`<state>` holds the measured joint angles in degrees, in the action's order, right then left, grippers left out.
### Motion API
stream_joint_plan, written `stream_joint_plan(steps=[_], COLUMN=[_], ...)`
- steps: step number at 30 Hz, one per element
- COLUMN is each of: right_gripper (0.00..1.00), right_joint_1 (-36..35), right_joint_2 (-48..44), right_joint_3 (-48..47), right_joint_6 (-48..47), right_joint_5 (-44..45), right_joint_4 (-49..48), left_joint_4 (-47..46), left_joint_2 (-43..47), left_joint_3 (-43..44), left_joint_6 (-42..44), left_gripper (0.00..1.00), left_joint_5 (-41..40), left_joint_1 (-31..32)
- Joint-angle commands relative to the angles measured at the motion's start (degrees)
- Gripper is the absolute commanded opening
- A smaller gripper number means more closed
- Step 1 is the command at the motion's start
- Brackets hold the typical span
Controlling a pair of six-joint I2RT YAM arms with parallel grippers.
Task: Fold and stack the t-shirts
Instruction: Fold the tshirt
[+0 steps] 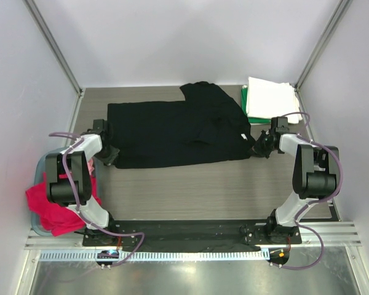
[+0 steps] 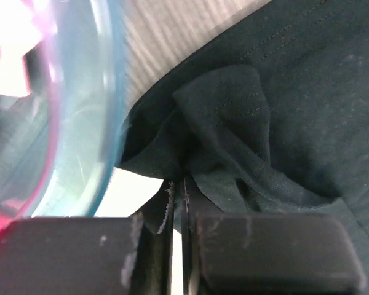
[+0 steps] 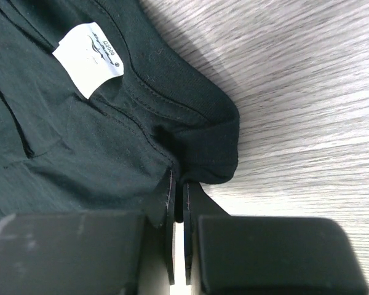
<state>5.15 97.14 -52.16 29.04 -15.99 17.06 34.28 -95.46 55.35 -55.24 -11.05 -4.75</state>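
The black t-shirt (image 1: pixel 178 132) lies spread across the middle of the table, one sleeve sticking up toward the back. My left gripper (image 1: pixel 108 152) is shut on its left edge; the left wrist view shows bunched black cloth (image 2: pixel 227 141) pinched between the fingers. My right gripper (image 1: pixel 258 147) is shut on its right edge near the collar; the right wrist view shows the cloth (image 3: pixel 190 141) in the jaws and a white label (image 3: pixel 89 56). A folded white t-shirt (image 1: pixel 269 98) lies on a folded green one (image 1: pixel 246 106) at the back right. Red and pink t-shirts (image 1: pixel 52 206) fill the tub.
The pale blue plastic tub (image 1: pixel 39 175) stands at the table's left edge beside my left arm; its rim (image 2: pixel 107 92) is close to the left gripper. White walls enclose the table on three sides.
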Motion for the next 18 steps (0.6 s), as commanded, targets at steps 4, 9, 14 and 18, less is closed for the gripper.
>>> stream_joint_plan(steps=[4, 9, 14, 18], right_gripper=[0.01, 0.01, 0.01, 0.01], right_joint_1=[0.2, 0.2, 0.2, 0.2], right_joint_2=[-0.2, -2.8, -11.4, -19.4], right_joint_3=[-3.5, -16.9, -24.3, -14.9], right_joint_6=[0.4, 1.9, -0.6, -1.7], right_joint_5=[0.0, -1.2, 4.1, 5.1], right_joint_4=[1.7, 10.3, 21.3, 22.5], left_joint_4=[-1.1, 9.6, 17.3, 17.9], left_joint_2=[-1.8, 1.9, 9.1, 15.8], left_joint_3=[1.1, 12.4, 21.0, 13.2], left_joint_6=[0.7, 3.8, 6.3, 6.6], left_gripper=[0.0, 0.0, 0.0, 0.0], left_joint_5=[0.3, 0.9, -2.2, -1.3], left_joint_1=[0.1, 0.1, -0.1, -0.2])
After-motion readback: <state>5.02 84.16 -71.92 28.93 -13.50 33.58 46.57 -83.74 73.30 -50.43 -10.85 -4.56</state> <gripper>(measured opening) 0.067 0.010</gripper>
